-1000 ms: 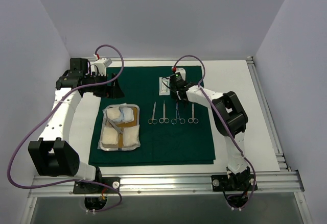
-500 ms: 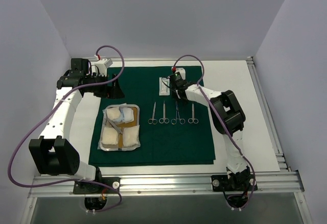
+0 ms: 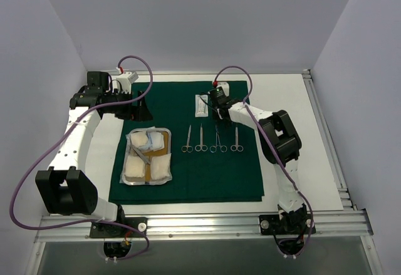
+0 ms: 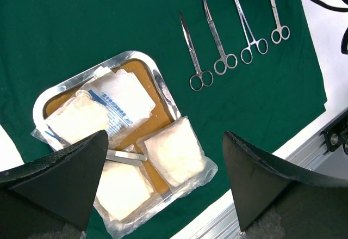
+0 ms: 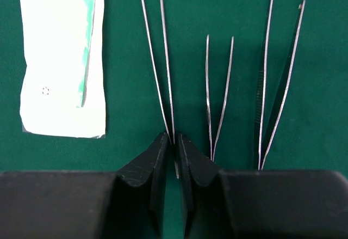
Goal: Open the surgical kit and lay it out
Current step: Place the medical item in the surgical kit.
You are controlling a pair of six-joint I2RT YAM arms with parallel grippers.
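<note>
**Operator:** What is on my left?

**Describer:** Your left gripper [image 4: 164, 136] hangs above the far left part of the dark green drape [image 3: 207, 175], which lies flat on the white table [image 3: 288, 99]. Its fingers stand wide apart and hold nothing. Below it, on the left half of the drape, sits the steel tray [image 4: 87, 77] with its tan liner [image 4: 142, 73]. White gauze packets [image 4: 171, 151] fill most of the tray. One spills over its near corner. A slim steel instrument [image 4: 128, 155] lies between them.

**Operator:** And the middle?

**Describer:** Just right of the tray, four ring-handled instruments [image 4: 190, 46] lie side by side on the drape. They are apart from one another, with the rings toward you and the tips pointing away.

**Operator:** What about my right arm?

**Describer:** Beyond that row, near the drape's far edge, a white packet [image 5: 62, 59] lies flat. Your right gripper [image 5: 173, 138] is just to its right, low over the cloth. Three tweezers lie there in a row. The joined end of the leftmost tweezers [image 5: 166, 59] sits in the narrow slit between your fingers. The fingers are almost together, and you cannot tell from here whether they pinch the metal. The middle tweezers [image 5: 211, 119] and rightmost tweezers [image 5: 265, 86] lie free beside it.
</note>
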